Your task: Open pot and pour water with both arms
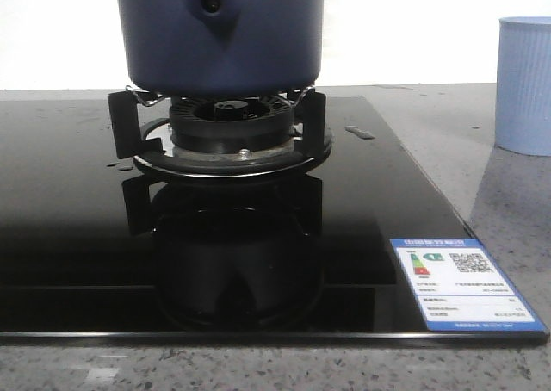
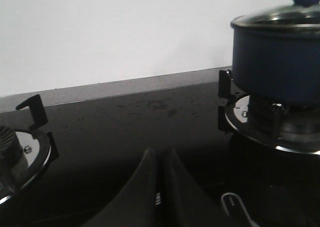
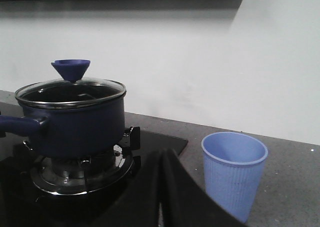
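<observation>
Both pincers, left [image 2: 159, 187] and right [image 3: 161, 187], are closed on nothing. The dark navy-blue cylindrical metal pot [image 3: 72, 124] sits on the black gas burner [image 1: 231, 137], its glass lid [image 3: 70, 92] on; the pale blue ribbed plastic cup [image 3: 234, 174] stands beside the burner. Likely heavy with water (lid fragile): pinch the cone-shaped knob [image 3: 71, 68], then grip the side handle [image 3: 20, 124].

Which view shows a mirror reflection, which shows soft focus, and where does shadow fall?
Front view: the glossy hob mirrors the burner and pot. Left wrist view: the shut left tool is blurred. Right wrist view: shadow darkens the wall's upper part; the cup looks fairly sharp.
</observation>
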`<act>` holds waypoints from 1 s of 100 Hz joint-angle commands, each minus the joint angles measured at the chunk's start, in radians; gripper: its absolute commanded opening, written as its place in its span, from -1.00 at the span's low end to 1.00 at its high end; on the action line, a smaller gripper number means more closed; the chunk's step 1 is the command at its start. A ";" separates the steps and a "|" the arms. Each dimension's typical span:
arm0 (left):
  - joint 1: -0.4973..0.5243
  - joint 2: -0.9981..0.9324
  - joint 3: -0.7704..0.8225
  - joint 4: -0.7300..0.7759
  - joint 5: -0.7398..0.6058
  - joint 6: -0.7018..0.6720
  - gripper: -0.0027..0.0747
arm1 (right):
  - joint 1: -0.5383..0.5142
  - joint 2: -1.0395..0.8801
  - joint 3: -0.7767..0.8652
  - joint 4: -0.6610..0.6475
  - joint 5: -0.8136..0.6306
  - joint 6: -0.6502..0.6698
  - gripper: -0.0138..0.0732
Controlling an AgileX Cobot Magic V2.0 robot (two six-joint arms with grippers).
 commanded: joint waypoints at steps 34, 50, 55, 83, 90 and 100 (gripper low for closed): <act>0.050 -0.196 0.219 0.066 -0.109 -0.156 -0.98 | 0.003 0.011 -0.026 -0.006 -0.066 -0.007 -0.85; 0.106 -0.192 0.219 0.063 0.102 -0.156 -0.98 | 0.003 0.011 -0.026 -0.006 -0.066 -0.007 -0.85; 0.115 -0.192 0.219 0.063 0.113 -0.156 -0.98 | 0.003 0.011 -0.026 -0.006 -0.066 -0.007 -0.85; 0.128 -0.192 0.219 0.063 0.113 -0.156 -0.98 | 0.003 0.011 -0.026 -0.006 -0.066 -0.007 -0.85; 0.128 -0.192 0.219 0.063 0.113 -0.156 -0.98 | 0.003 0.011 -0.026 -0.006 -0.066 -0.007 -0.85; 0.128 -0.192 0.219 0.063 0.113 -0.156 -0.98 | 0.003 0.011 -0.026 -0.006 -0.066 -0.007 -0.85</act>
